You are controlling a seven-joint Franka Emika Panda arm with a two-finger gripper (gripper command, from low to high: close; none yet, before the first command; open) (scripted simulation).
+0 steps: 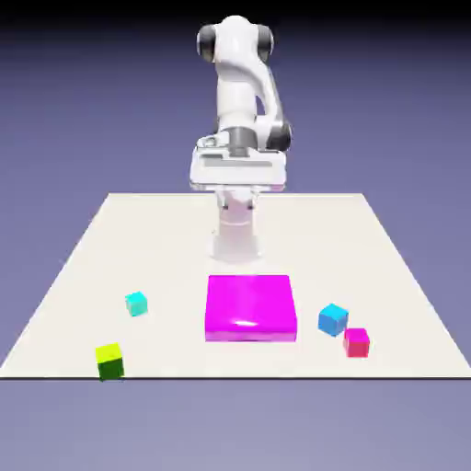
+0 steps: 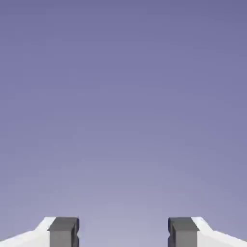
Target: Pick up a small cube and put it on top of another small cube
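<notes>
The small cube with a yellow-lime top and darker green sides (image 1: pixel 109 361) is sitting near the front corner of the pale table (image 1: pixel 386 267), on the exterior view's left, well apart from the gripper (image 2: pixel 123 232). The small medium-blue cube (image 1: pixel 333 319) is lying just beside a small magenta cube (image 1: pixel 356 342), right of a flat magenta square slab (image 1: pixel 251 307). A small cyan cube (image 1: pixel 136 303) is resting left of the slab. The white arm (image 1: pixel 241 92) is holding the gripper high, jaws standing apart, gripping nothing, only backdrop between the grey fingertips (image 2: pixel 63 231).

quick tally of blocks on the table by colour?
lime cube: 1
cyan cube: 1
blue cube: 1
pink cube: 1
magenta flat slab: 1
Total: 5
</notes>
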